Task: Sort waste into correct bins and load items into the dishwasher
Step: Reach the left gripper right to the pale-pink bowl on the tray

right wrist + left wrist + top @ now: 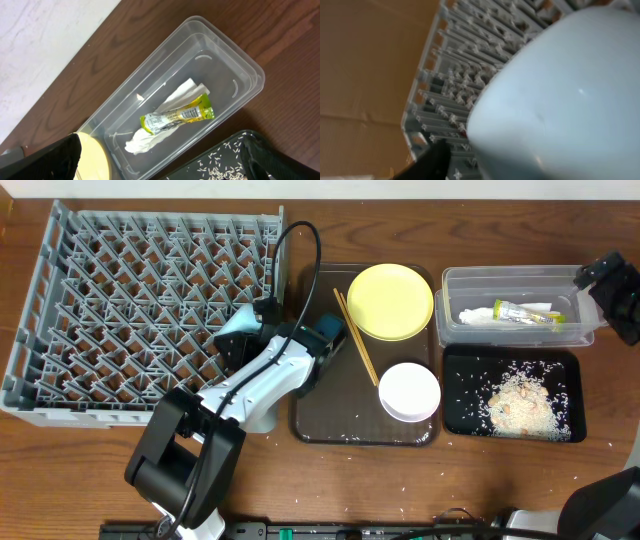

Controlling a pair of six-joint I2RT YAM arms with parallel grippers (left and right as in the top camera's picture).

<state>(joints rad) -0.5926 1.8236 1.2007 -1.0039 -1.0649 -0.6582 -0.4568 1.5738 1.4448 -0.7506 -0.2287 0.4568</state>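
Observation:
My left gripper is opening and letting go of the light blue bowl at the right edge of the grey dish rack. The bowl fills the left wrist view, with the rack's pegs behind it. My right gripper is open and empty above the clear tub, at the far right in the overhead view. The tub holds the green-and-yellow wrapper and the white napkin. Rice scraps lie in the black tray. The small cup is out of view.
The brown serving tray holds the yellow plate, the chopsticks and the white bowl. Loose rice grains lie on the brown tray and on the table near its front edge.

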